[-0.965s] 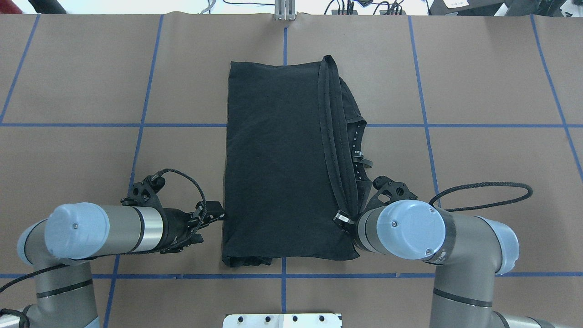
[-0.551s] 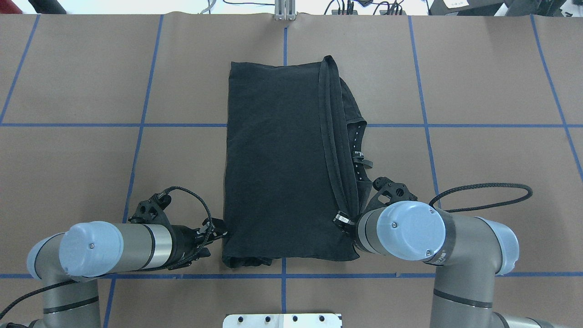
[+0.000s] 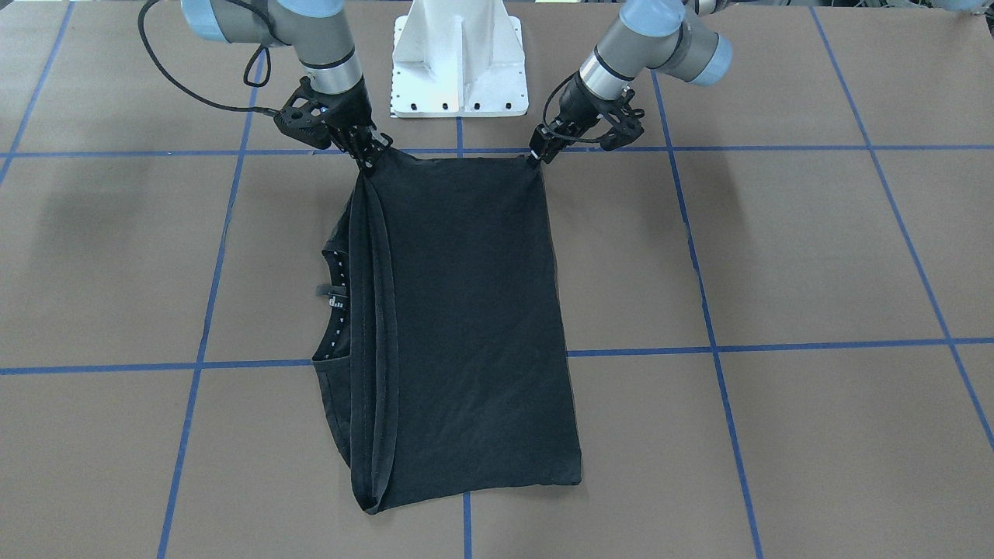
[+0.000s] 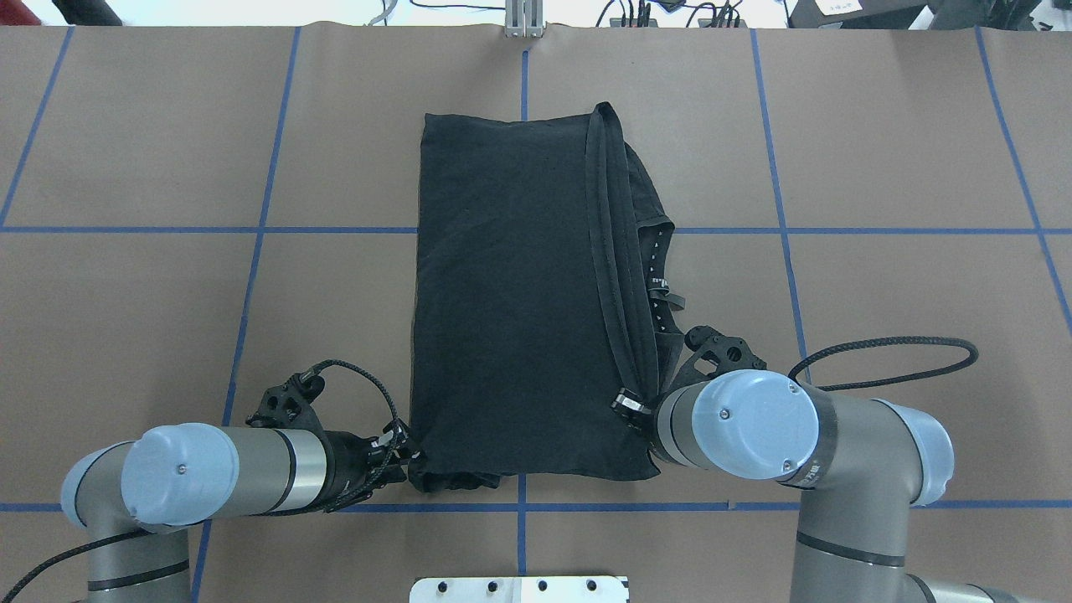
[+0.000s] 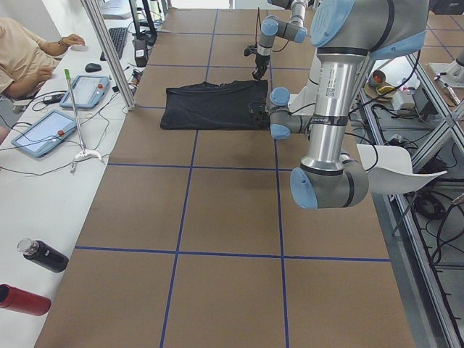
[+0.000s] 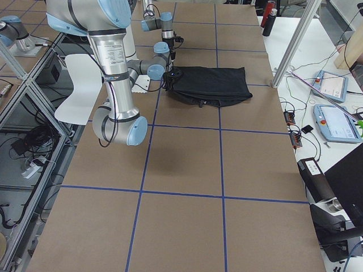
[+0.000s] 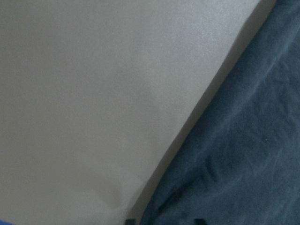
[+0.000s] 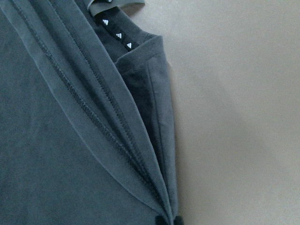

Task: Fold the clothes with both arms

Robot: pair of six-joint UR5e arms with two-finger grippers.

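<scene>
Brown paper crossed by blue tape lines (image 4: 335,229) covers the counter (image 4: 126,126). Across it from me, off beyond my right pincer's side, a person (image 5: 22,54) sits at a white desk with tablets on it.

The black T-shirt (image 4: 502,293) lies on the counter, folded into a long rectangle. It runs straight away from both my pincers, and each of its two nearest corners is at one of them. No graphic shows on the upper face.

My right pincer (image 4: 630,406) is clamped on its corner. In my right wrist view the two tips sit close together with the cloth gathered between them. From that grip a doubled, stitched hem (image 8: 84,108) runs away along the shirt. Just outward of the hem lies the collar (image 8: 117,35), with small white marks on its inner band and bare counter beyond it.

My left pincer (image 4: 410,456) is low at the other near corner. Its tips stand apart, not pressed together, and the shirt's edge lies between them. Bare counter lies on its outer side.

The white pedestal (image 3: 460,62) stands behind and between the two pincers.
</scene>
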